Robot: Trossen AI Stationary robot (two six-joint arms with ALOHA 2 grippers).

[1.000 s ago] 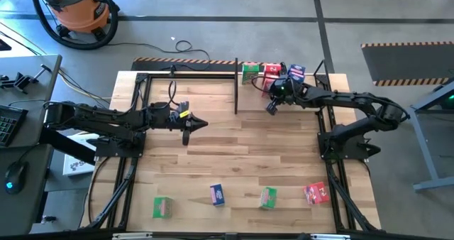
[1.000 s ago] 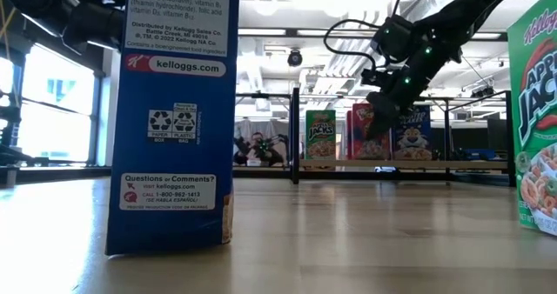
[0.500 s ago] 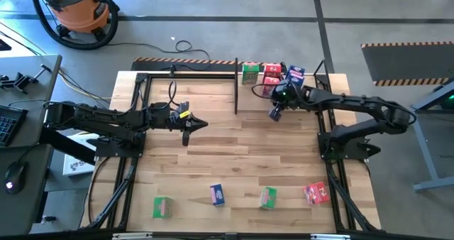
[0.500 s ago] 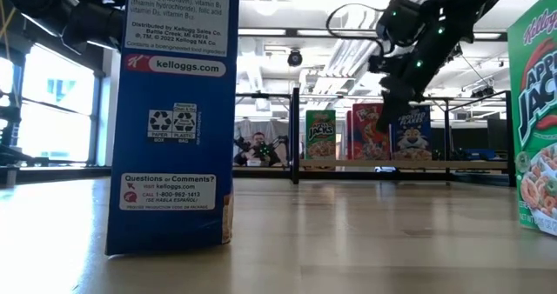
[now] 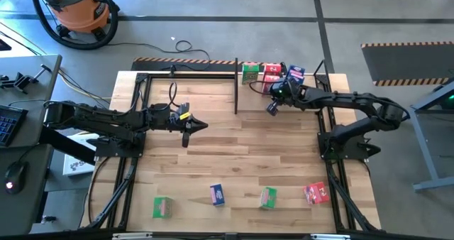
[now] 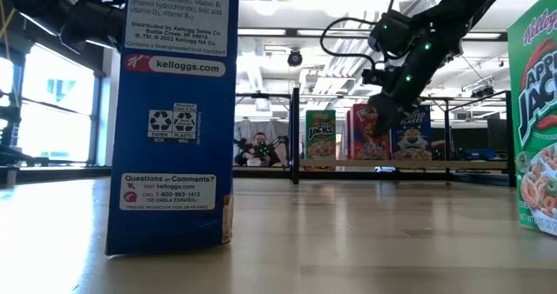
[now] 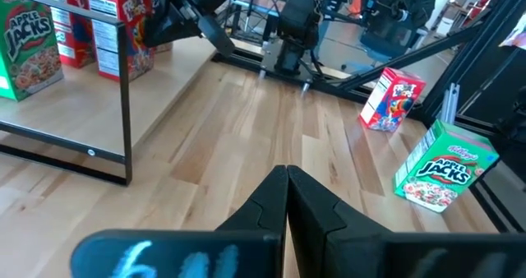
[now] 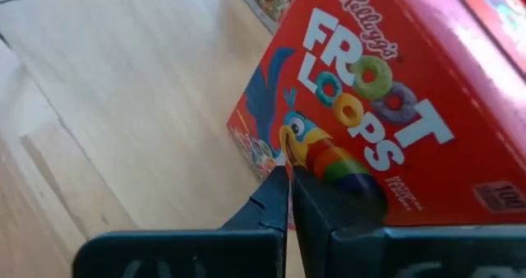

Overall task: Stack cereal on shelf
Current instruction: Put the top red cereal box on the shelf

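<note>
Your right gripper (image 5: 271, 108) hangs just in front of the shelf (image 5: 236, 84) at the far edge of the worktop (image 5: 234, 155), its fingers clenched on nothing and pointed at a red cereal box (image 8: 370, 122) standing there beside a green one (image 5: 250, 73). Your left gripper (image 5: 186, 137) waits over mid-worktop, fingers also pressed together. Four more boxes, including a blue box (image 5: 217, 194), stand along the near edge.

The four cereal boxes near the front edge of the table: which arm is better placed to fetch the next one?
Probably the left. The left gripper hangs shut over mid-table, nearer the blue box and green box. The right gripper is shut at the shelf, close to a red box.
</note>
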